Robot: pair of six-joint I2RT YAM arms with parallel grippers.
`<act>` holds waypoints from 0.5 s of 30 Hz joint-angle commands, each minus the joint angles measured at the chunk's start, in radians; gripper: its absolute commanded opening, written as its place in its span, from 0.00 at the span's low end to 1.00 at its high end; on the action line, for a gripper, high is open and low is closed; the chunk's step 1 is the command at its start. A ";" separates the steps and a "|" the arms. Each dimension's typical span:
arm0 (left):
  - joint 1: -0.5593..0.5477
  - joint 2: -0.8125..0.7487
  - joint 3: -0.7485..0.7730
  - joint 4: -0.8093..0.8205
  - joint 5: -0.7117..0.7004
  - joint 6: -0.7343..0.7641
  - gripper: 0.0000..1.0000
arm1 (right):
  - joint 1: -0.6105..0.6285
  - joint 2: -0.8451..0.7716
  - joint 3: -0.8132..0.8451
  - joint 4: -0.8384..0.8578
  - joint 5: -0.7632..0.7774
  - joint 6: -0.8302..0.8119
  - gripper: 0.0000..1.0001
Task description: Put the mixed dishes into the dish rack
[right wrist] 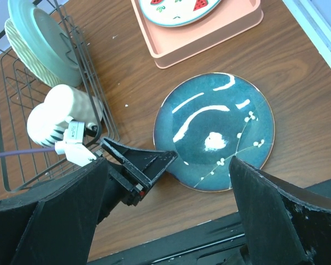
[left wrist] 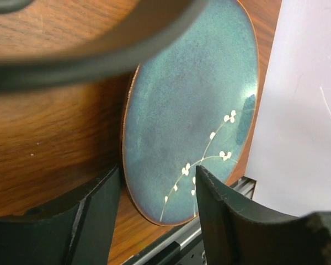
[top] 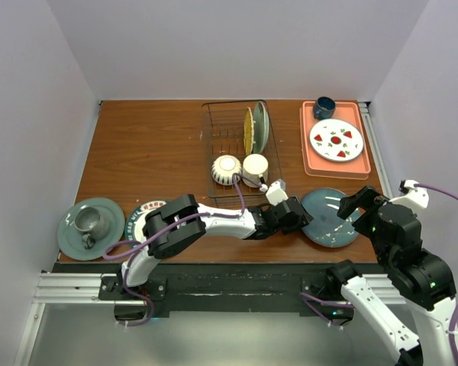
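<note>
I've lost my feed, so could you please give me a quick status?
Left gripper open at teal plate rim, not gripping. Right gripper open above it. Rack holds two plates, mug, bowl; nothing blocking.

Rim lettering on the blue-rimmed plate (top: 135,216) is too small to read.

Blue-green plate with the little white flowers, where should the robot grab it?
The plate lies flat on the table, so only its thin rim gives a hold. I'd take the rim on its left side, where the open left gripper faces it, with one finger above and one under.
</note>
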 commanded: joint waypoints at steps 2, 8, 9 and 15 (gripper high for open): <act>-0.013 0.123 -0.003 -0.154 0.111 -0.094 0.54 | -0.002 0.013 0.028 0.010 0.032 0.004 0.95; -0.012 0.167 0.014 -0.149 0.154 -0.109 0.45 | -0.002 0.017 0.043 0.006 0.047 0.005 0.95; -0.010 0.169 0.016 -0.146 0.165 -0.108 0.43 | -0.002 0.018 0.045 0.005 0.049 0.004 0.95; -0.007 0.172 0.011 -0.135 0.167 -0.089 0.11 | -0.002 0.024 0.057 0.003 0.057 0.004 0.95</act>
